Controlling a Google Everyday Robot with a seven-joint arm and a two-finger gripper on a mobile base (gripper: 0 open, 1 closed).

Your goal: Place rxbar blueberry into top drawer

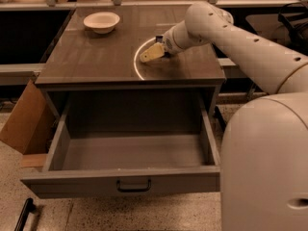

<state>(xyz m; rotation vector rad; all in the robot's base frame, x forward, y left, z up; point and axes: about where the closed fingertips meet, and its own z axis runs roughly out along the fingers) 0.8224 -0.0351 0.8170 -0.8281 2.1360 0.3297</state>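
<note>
The top drawer [57, 146] is pulled fully open below the table top, and its grey inside shows nothing in it. Its dark handle [134, 186] sits at the centre of the front panel. My gripper [151, 53] is low over the dark table top [91, 57], right of the middle and above the back of the drawer. The rxbar blueberry does not show; it may be hidden under or behind the gripper.
A white bowl [101, 21] stands at the back left of the table top. A pale ring mark [136, 65] lies on the top beside the gripper. A cardboard box [24, 124] leans at the table's left. My white base [267, 167] fills the lower right.
</note>
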